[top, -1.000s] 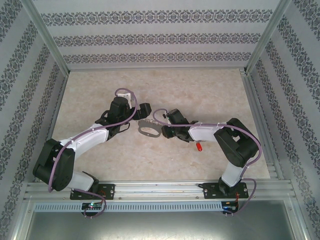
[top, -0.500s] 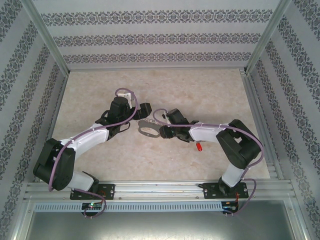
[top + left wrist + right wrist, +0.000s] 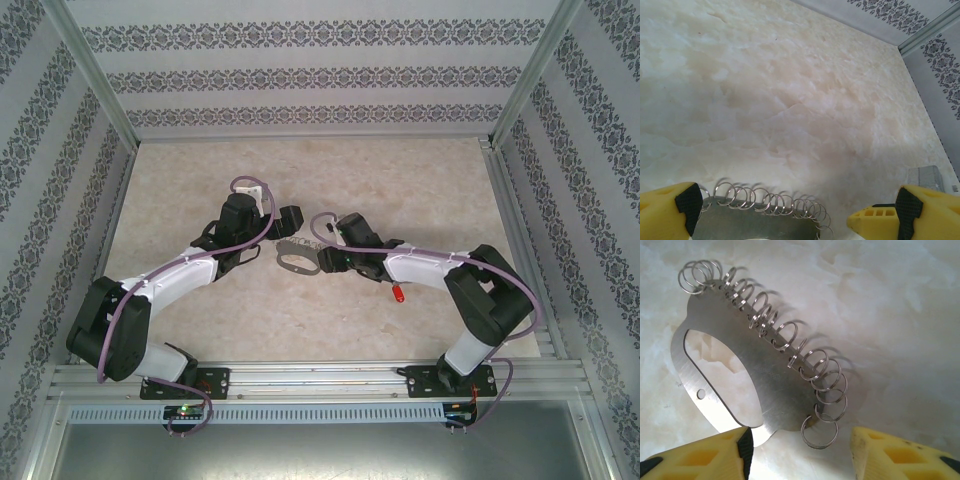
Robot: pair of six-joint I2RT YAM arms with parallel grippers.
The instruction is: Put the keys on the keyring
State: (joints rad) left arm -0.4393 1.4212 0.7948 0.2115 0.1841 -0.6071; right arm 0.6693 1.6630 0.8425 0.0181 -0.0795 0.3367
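Right claw [image 3: 800, 445] nearer keyring [image 3: 765, 385] now, jaws apart, red key [image 3: 397, 294] aside.

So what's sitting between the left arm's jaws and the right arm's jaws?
The flat silver metal keyring with its row of wire rings, in the top view.

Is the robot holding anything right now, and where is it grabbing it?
Nothing is held: the left pincer and right pincer are open around the keyring, lying on the table.
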